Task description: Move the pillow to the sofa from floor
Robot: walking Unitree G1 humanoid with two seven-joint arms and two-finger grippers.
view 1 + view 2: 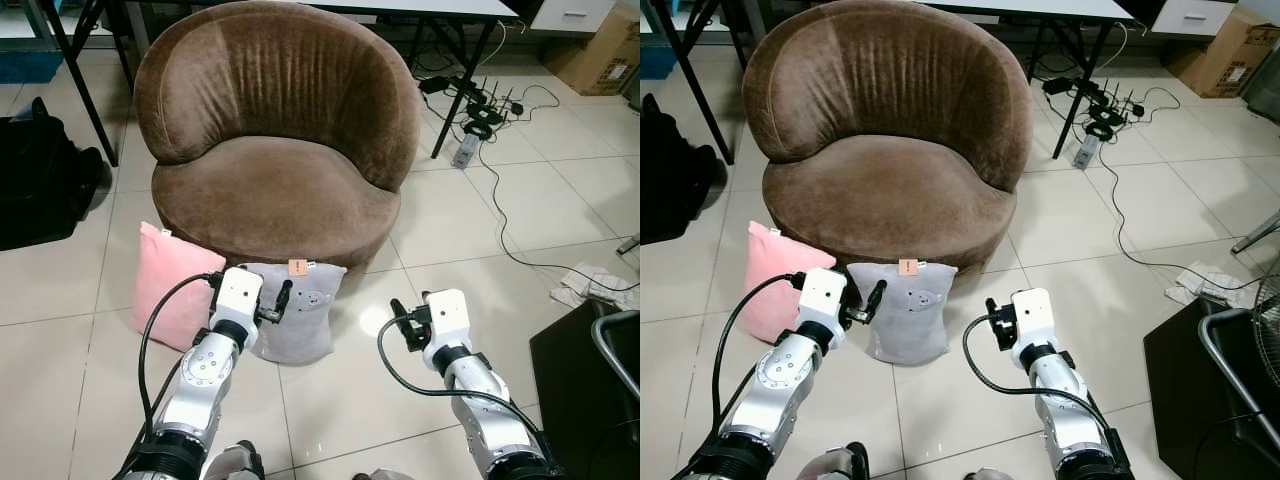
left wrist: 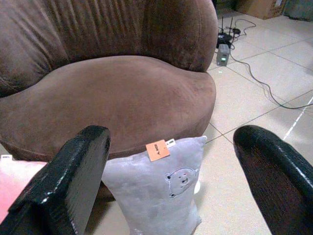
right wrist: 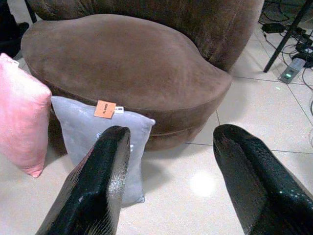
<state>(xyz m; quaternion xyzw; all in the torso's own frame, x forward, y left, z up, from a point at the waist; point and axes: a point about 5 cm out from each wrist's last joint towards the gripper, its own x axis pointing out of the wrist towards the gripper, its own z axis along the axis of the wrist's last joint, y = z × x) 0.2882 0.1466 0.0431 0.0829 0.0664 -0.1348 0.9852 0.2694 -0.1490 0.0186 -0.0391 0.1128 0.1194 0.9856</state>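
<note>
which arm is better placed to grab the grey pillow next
Left, probably. The left gripper hangs open right at the grey pillow leaning on the sofa. The right gripper, also open, is over bare floor to the pillow's right.

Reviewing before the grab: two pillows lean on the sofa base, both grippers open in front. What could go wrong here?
1. The grey pillow and pink pillow stand side by side; the left gripper might catch the wrong one or drag both.
2. The right gripper sits off to the side over bare floor, so a one-sided grasp could let the soft pillow sag and slip.
3. Lifting may snag on the brown sofa seat's edge.
</note>
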